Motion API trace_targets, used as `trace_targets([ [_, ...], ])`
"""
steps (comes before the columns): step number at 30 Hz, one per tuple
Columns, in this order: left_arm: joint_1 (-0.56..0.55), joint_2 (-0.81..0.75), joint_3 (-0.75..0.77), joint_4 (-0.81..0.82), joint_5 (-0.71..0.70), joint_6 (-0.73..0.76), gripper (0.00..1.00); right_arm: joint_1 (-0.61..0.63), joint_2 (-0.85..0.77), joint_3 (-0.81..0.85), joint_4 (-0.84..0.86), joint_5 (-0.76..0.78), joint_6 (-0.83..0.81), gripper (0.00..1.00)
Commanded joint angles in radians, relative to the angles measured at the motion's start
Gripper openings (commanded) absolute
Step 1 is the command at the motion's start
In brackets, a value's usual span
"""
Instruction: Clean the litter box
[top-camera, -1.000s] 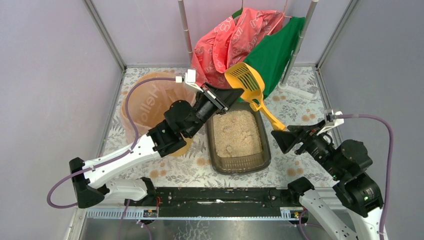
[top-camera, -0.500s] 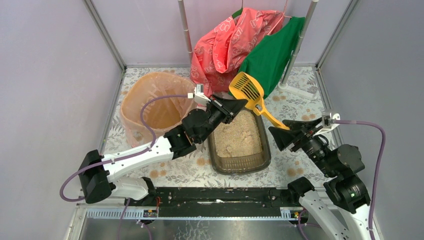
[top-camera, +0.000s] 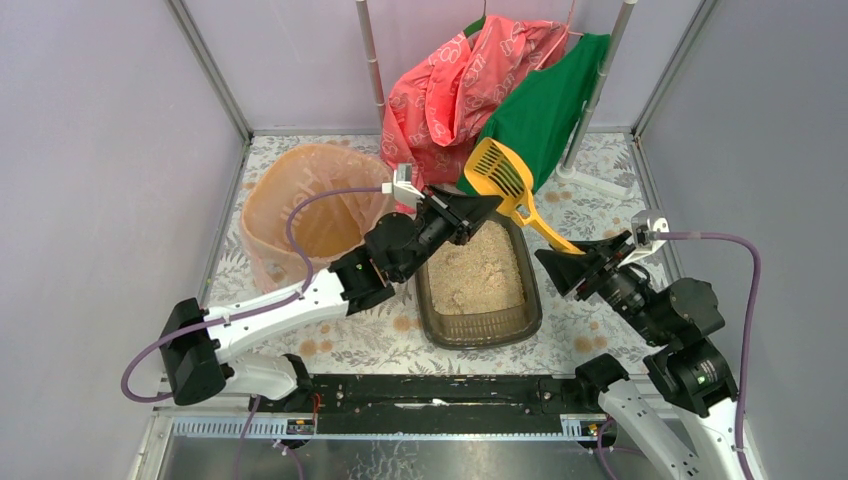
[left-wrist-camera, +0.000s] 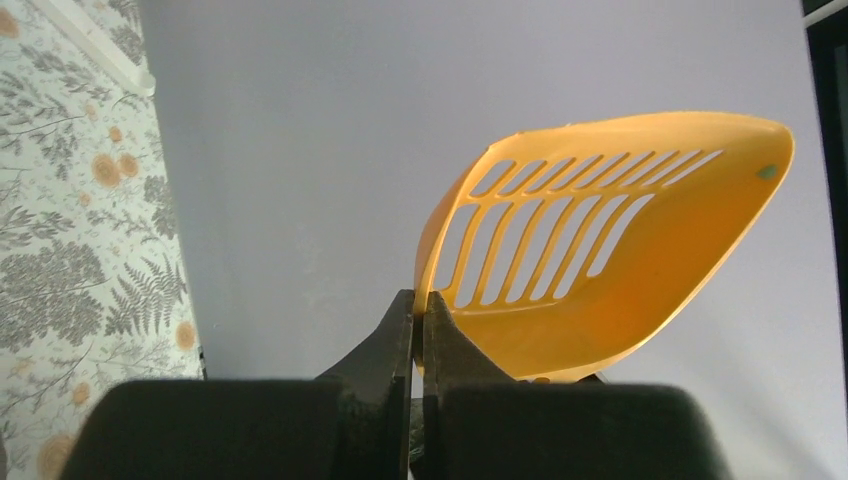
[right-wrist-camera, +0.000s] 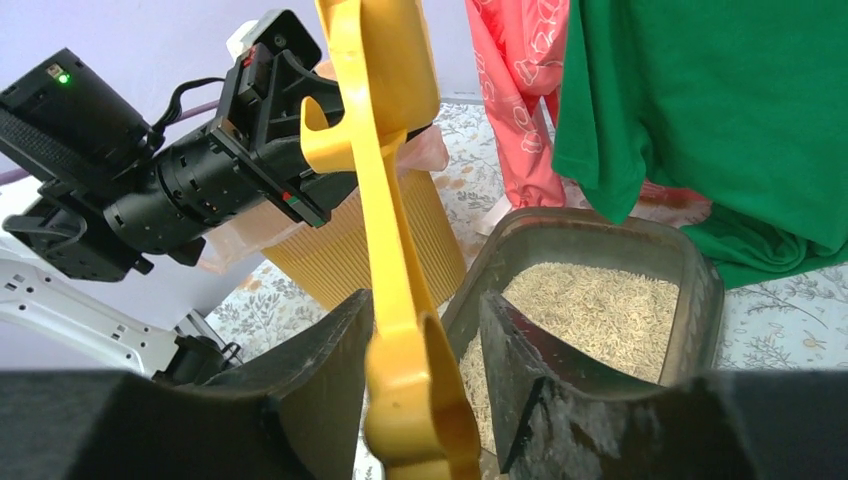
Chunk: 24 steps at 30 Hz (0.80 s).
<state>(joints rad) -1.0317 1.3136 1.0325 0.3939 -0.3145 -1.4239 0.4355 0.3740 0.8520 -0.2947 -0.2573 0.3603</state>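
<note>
One scoop (top-camera: 500, 172) risen, gripped by left claw (top-camera: 487, 207) (one)

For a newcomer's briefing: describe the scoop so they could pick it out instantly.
Find the dark, sand-filled litter box at the centre of the top view. Over its far right corner hangs the scoop, its handle between the right gripper's open fingers. It alone has a slotted yellow head and a long handle.

Brightly and evenly lit from overhead; casting only soft, faint shadows on the patterned table (top-camera: 600, 215); crisp throughout the top view; blurred close to both wrist lenses, on the black fingers (right-wrist-camera: 320, 380) and the nearest part of the yellow scoop (right-wrist-camera: 410, 380).
</note>
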Motion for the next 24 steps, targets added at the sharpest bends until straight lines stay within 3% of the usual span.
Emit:
trace_targets([
  [1, 0.008, 0.007, 0.068, -0.101, 0.030, -0.012, 0.00, -0.003, 0.026, 0.091, -0.004, -0.036, -0.057, 0.51],
  [6, 0.010, 0.010, 0.098, -0.196, 0.066, -0.008, 0.00, -0.003, 0.086, 0.173, -0.130, -0.072, -0.130, 0.46],
  [10, 0.010, -0.014, 0.049, -0.181, 0.053, -0.029, 0.00, -0.003, 0.092, 0.173, -0.150, -0.086, -0.132, 0.15],
  [13, 0.012, -0.021, 0.032, -0.163, 0.050, -0.039, 0.00, -0.003, 0.090, 0.160, -0.152, -0.096, -0.123, 0.00],
  [18, 0.024, 0.007, 0.069, -0.151, 0.127, 0.005, 0.00, -0.003, 0.077, 0.147, -0.162, -0.088, -0.104, 0.00],
  [22, 0.028, 0.031, 0.104, -0.138, 0.227, 0.126, 0.47, -0.003, 0.091, 0.184, -0.178, -0.098, -0.084, 0.00],
  [24, 0.032, 0.028, 0.120, -0.178, 0.256, 0.199, 0.65, -0.004, 0.119, 0.220, -0.201, -0.112, -0.069, 0.00],
])
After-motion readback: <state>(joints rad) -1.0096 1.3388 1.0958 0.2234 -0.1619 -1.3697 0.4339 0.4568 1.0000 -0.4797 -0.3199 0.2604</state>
